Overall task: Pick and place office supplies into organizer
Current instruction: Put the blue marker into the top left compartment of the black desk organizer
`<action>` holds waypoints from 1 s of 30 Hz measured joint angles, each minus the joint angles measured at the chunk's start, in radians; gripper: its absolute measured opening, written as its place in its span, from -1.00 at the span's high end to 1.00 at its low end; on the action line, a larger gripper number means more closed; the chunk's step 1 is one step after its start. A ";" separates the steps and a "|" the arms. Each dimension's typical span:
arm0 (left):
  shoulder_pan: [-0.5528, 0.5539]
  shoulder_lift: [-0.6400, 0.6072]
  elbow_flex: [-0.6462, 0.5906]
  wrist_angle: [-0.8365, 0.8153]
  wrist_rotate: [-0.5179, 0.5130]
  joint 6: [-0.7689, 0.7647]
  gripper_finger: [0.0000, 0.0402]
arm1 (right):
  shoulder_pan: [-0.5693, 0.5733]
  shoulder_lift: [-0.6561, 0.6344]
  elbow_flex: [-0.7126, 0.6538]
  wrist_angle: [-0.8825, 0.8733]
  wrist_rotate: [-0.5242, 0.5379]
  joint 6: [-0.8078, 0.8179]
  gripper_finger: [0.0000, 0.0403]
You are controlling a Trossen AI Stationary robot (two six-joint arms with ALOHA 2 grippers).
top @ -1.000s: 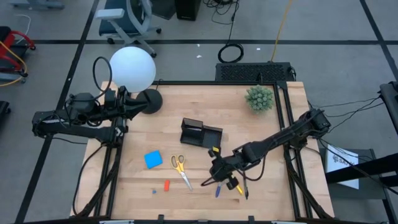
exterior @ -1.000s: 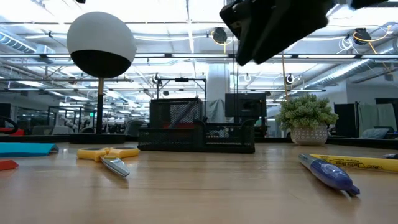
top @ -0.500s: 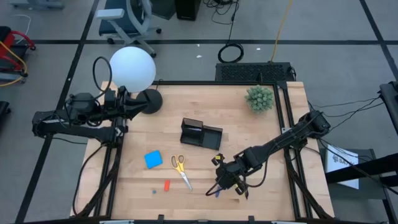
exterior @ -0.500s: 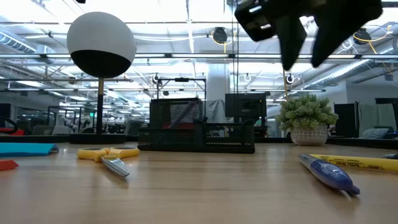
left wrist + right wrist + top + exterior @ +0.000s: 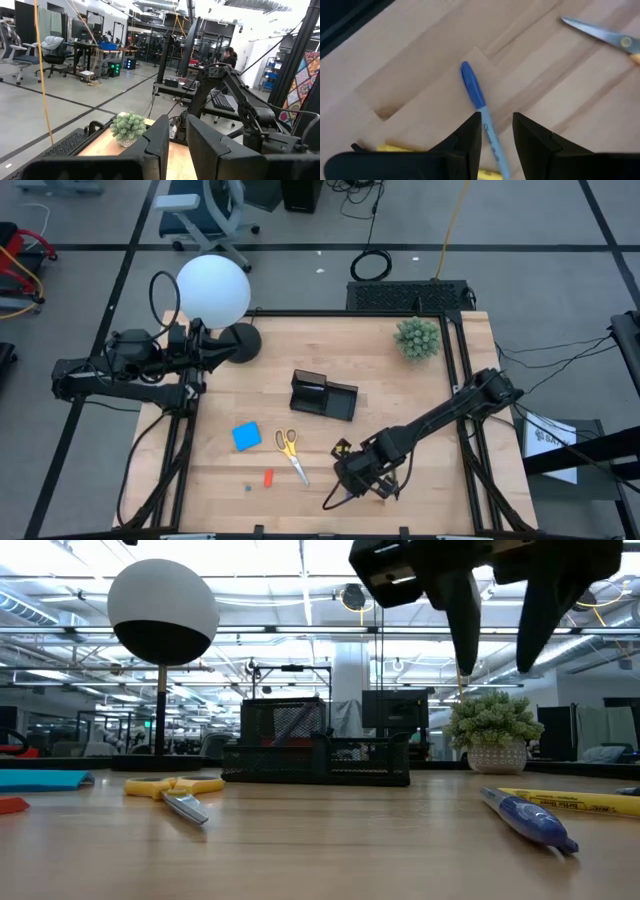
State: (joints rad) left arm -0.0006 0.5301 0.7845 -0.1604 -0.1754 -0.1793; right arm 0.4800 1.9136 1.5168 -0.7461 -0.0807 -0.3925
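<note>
Right pincer (image 5: pixel 492 665) is hovering above the near right part of the wooden surface (image 5: pixel 420 395), fingers (image 5: pixel 470 137) pointing down and standing apart, gripping nothing; in the right wrist view the blue pen (image 5: pixel 480 107) is lying flat on the wood directly beyond the gap between the fingers, with a strip of the yellow pen (image 5: pixel 395 148) showing at the edge and the scissor blades (image 5: pixel 600 34) well off to one side.

In the low view the blue pen (image 5: pixel 528 817) and yellow pen (image 5: pixel 575 802) are lying side by side under that pincer, not touching it; the black pen I can't make out.

Organizer (image 5: pixel 322 395) is sitting mid-surface, well apart from the pens; it's looking like black mesh in the low view (image 5: pixel 315 745); contents not readable.

Yellow-handled scissors (image 5: pixel 291 450) are lying just in front of the organizer; blue square pad (image 5: pixel 246 436) is sitting beside them; small red piece (image 5: pixel 268 477) is lying nearer the front edge, apart from both.

Left pincer (image 5: pixel 177 137) is waiting at the far left by the lamp base (image 5: pixel 242 342), clear of the surface; fingers are showing a narrow gap, holding nothing.

Plant (image 5: pixel 417 338) is standing at the far right corner; white globe lamp (image 5: pixel 213 290) at the far left.
</note>
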 joint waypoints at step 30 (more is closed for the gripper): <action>0.000 0.000 0.000 0.000 0.000 0.000 0.64 | 0.000 0.146 0.045 -0.038 0.001 -0.195 0.48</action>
State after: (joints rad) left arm -0.0006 0.5301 0.7845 -0.1604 -0.1754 -0.1795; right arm 0.4797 2.0595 1.5616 -0.7842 -0.0799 -0.5877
